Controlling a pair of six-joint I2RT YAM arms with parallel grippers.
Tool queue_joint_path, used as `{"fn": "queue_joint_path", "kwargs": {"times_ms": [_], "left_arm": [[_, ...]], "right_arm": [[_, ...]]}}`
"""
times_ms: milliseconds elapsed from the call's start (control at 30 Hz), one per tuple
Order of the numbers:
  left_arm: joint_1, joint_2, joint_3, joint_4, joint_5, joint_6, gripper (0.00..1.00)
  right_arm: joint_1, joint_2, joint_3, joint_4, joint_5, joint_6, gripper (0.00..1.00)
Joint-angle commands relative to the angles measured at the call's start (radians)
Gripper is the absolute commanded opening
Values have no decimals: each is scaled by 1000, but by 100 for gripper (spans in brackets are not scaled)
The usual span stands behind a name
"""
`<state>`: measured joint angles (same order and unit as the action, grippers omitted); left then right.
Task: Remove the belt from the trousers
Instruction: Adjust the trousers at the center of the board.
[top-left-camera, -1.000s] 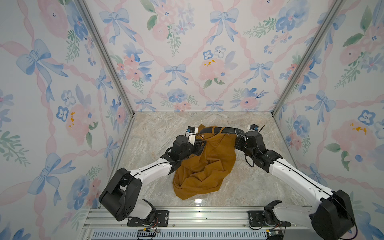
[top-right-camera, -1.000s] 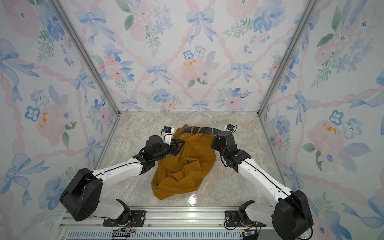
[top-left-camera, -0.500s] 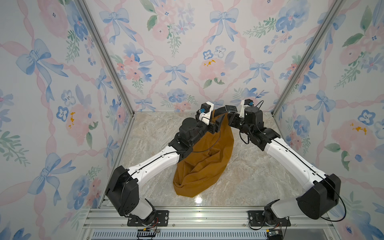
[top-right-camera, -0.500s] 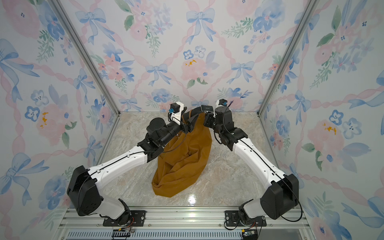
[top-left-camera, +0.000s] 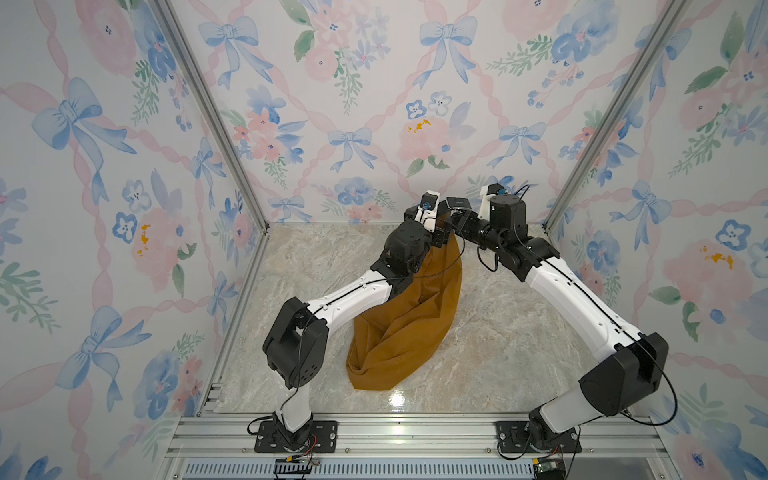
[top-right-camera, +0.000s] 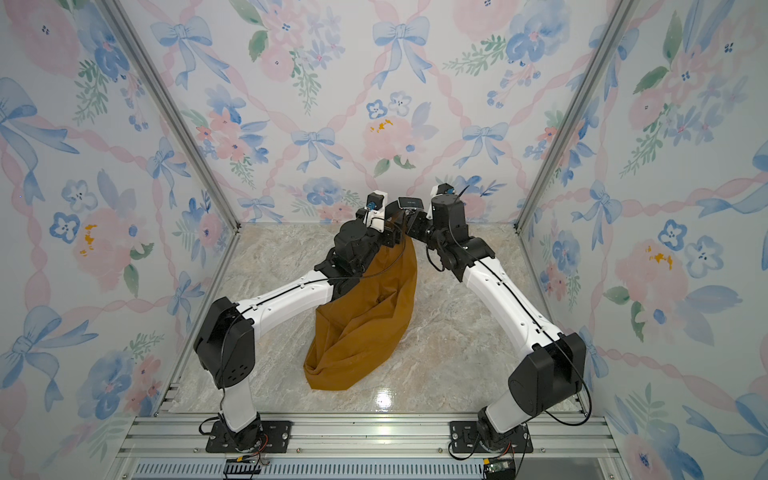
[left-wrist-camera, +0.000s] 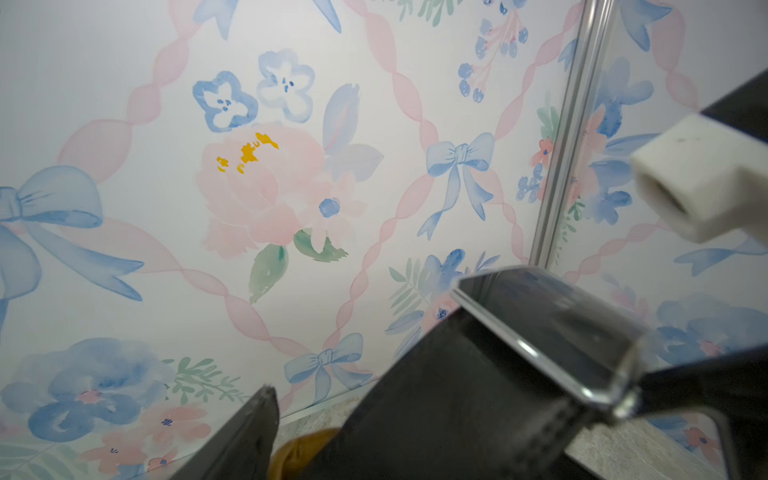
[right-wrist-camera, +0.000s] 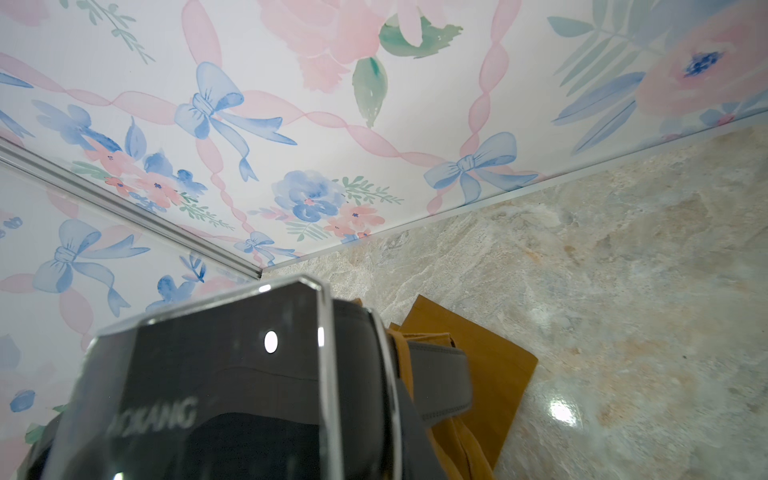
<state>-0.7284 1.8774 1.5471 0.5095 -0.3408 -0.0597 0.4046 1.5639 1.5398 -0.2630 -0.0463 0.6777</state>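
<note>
The ochre trousers (top-left-camera: 409, 324) (top-right-camera: 365, 316) hang from their waist near the back wall, with the lower end resting on the marble floor. The belt's silver buckle (top-left-camera: 458, 203) (top-right-camera: 410, 202) is held up highest, and my right gripper (top-left-camera: 460, 217) is shut on the belt just beneath it. The right wrist view is filled by the buckle (right-wrist-camera: 216, 374), with the black strap (right-wrist-camera: 440, 382) running through ochre cloth (right-wrist-camera: 494, 370). My left gripper (top-left-camera: 441, 227) is open at the waistband. One finger (left-wrist-camera: 253, 432) stands apart from the strap (left-wrist-camera: 449, 411) and the buckle (left-wrist-camera: 552, 332).
Floral walls close in at the back and both sides, with metal corner posts (top-left-camera: 216, 124) (top-left-camera: 602, 124). Both wrists are close together near the back wall. A thin black cable (top-left-camera: 440, 270) crosses the cloth. The marble floor (top-left-camera: 519, 353) shows on either side of the trousers.
Both arms have risen and drawn together toward the back wall, lifting the trousers' waist off the floor by the belt. The left jaws have spread wider.
</note>
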Motion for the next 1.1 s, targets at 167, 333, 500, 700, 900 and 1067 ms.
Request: {"fn": "queue_joint_path", "kwargs": {"times_ms": [167, 333, 500, 700, 900, 1067], "left_arm": [[161, 82, -34, 13, 147, -272, 79], [173, 84, -260, 111, 174, -317, 80], [244, 92, -392, 197, 256, -412, 80], [256, 56, -409, 218, 301, -392, 76], [225, -113, -384, 235, 382, -179, 40], [162, -246, -374, 192, 338, 31, 0]], "right_arm": [[-109, -97, -378, 559, -126, 369, 0], [-100, -88, -509, 722, -112, 437, 0], [-141, -91, -582, 884, -89, 542, 0], [-128, -123, -535, 733, -95, 424, 0], [35, -82, -325, 74, 37, -134, 0], [100, -84, -383, 33, 58, -224, 54]]}}
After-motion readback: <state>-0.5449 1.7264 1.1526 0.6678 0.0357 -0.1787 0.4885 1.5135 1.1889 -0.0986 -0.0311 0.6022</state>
